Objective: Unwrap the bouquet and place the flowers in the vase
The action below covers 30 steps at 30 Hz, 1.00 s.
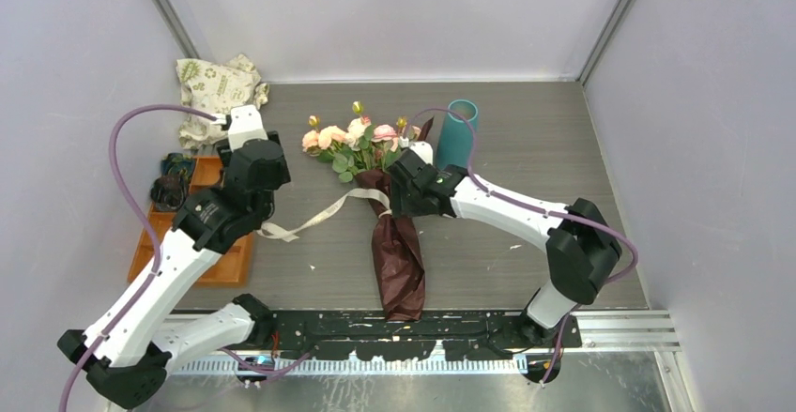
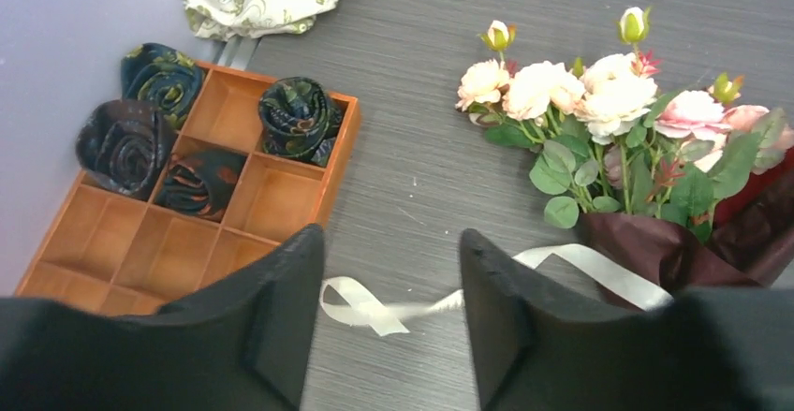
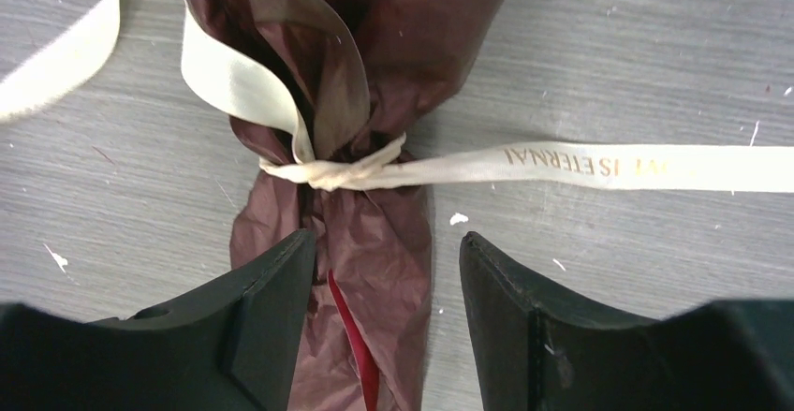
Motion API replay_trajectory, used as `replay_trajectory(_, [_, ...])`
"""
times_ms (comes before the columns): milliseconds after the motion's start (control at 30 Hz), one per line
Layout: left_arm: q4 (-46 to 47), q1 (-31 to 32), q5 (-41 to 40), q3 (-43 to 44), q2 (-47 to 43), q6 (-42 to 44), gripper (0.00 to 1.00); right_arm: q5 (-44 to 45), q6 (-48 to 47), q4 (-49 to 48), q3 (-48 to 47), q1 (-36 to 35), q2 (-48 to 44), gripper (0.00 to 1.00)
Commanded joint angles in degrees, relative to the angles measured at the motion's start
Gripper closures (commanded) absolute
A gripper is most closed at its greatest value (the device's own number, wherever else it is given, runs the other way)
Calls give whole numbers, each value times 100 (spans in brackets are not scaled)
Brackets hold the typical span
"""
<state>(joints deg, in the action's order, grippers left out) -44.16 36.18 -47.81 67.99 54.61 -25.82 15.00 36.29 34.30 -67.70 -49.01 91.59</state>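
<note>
At the middle of the bench (image 1: 563,149) the bouquet (image 1: 361,154) lies flat, its stems hidden inside dark red wrapping (image 1: 399,252). The right tool (image 3: 387,247) is spread astride the paper just below the knot of the ribbon (image 3: 580,166). The left tool (image 2: 389,242) is spread above the ribbon's loose end. The vase (image 1: 457,135) stands to the right of the bouquet's flowers, its foot partly hidden by the right arm.

The right gripper (image 3: 386,242) hangs over a grey table (image 3: 609,46), jaws apart. Dark red paper (image 3: 412,18) lies crumpled lengthwise and runs down between the two black fingers (image 3: 272,317). The right-hand finger stands clear of the paper; contact on the other side cannot be told. A cream ribbon (image 3: 580,163) cinches the paper at a knot (image 3: 332,172) just beyond the fingertips. One tail runs flat to the right, bearing gold lettering. The other loops up and out to the upper left. A bright red strip (image 3: 356,345) shows in the paper's lower fold. White flecks (image 3: 459,217) dot the table.
</note>
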Motion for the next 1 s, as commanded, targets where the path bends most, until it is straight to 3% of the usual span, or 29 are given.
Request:
replay_trajectory(0, [391,-41,595,-216,-340,67,40,398,-192,-70,-474,-21,228,37])
replay_trajectory(167, [1745,-37,3262,-1114,-177,-77,43,708,-245,-59,-686,17,651,36])
replay_trajectory(333, [3770,3,5069,-2107,534,-760,65,741,-236,-90,-853,102,1135,37])
replay_trajectory(500, [4350,221,5315,-2323,1077,-818,75,748,-200,-201,-687,119,1153,38])
replay_trajectory(733, [5640,354,5744,-2906,1617,-1484,77,695,-146,-402,-488,216,1044,39])
replay_trajectory(967, [5861,624,5747,-2707,2617,-1680,83,802,27,-416,-361,297,915,39])
